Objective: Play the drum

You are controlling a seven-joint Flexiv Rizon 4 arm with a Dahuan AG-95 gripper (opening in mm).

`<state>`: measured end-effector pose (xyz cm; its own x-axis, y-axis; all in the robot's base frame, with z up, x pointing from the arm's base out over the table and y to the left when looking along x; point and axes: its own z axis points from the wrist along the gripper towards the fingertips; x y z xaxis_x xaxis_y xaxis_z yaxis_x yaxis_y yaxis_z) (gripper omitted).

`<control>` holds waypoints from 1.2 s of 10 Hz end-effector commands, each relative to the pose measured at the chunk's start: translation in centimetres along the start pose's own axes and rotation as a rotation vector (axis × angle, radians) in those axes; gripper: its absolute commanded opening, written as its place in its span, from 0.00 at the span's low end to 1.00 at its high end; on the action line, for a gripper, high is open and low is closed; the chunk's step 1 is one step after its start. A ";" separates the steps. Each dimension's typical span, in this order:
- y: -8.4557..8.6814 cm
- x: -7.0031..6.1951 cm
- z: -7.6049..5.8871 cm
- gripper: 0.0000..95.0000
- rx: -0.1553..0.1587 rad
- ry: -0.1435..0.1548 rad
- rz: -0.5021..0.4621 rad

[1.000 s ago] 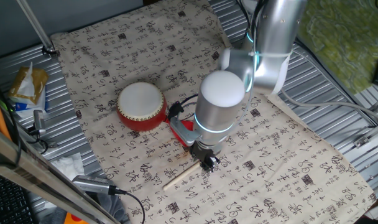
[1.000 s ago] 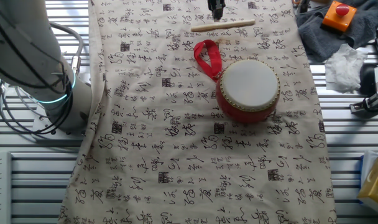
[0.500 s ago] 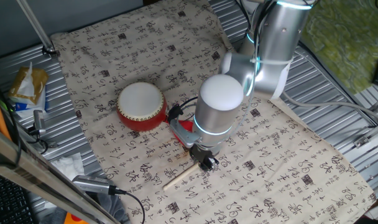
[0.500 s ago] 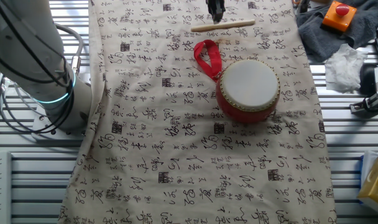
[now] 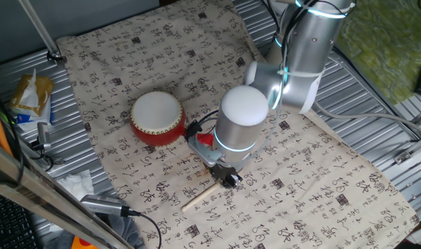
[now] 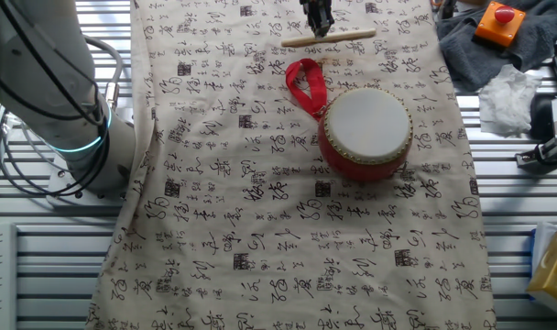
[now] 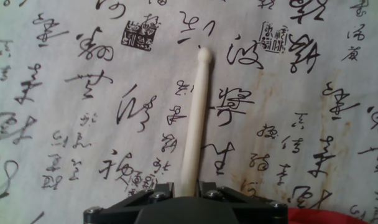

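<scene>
The drum (image 5: 156,117) stands upright on the printed cloth, with a red body and a white skin; it appears as the drum (image 6: 365,131) in the other fixed view, its red ribbon loop (image 6: 306,84) lying beside it. A thin wooden stick (image 5: 200,197) lies flat on the cloth, apart from the drum. My gripper (image 5: 229,181) is down near the middle of it. In the hand view the stick (image 7: 195,118) runs straight out from between the jaws of the gripper (image 7: 188,185), which sit tight against both its sides.
The printed cloth (image 6: 260,229) covers a slatted metal table. A white tissue (image 6: 507,96) and an orange-buttoned box (image 6: 496,20) lie off the cloth near the stick's side. A tissue packet (image 5: 30,97) and a cable (image 5: 120,211) lie at that edge too.
The arm's upper links have leaned slightly towards the drum. The gripper stays near the stick's middle, and the stick and drum have not moved.
</scene>
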<state>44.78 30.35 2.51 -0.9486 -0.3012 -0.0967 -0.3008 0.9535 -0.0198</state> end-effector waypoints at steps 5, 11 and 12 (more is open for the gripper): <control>-1.4 0.4 0.3 0.20 0.014 0.005 -0.029; -1.4 0.3 0.3 0.20 -0.014 -0.003 -0.012; -1.2 0.3 0.3 0.20 -0.035 -0.010 0.004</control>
<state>44.92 29.04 2.20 -0.9474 -0.3017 -0.1067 -0.3045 0.9525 0.0104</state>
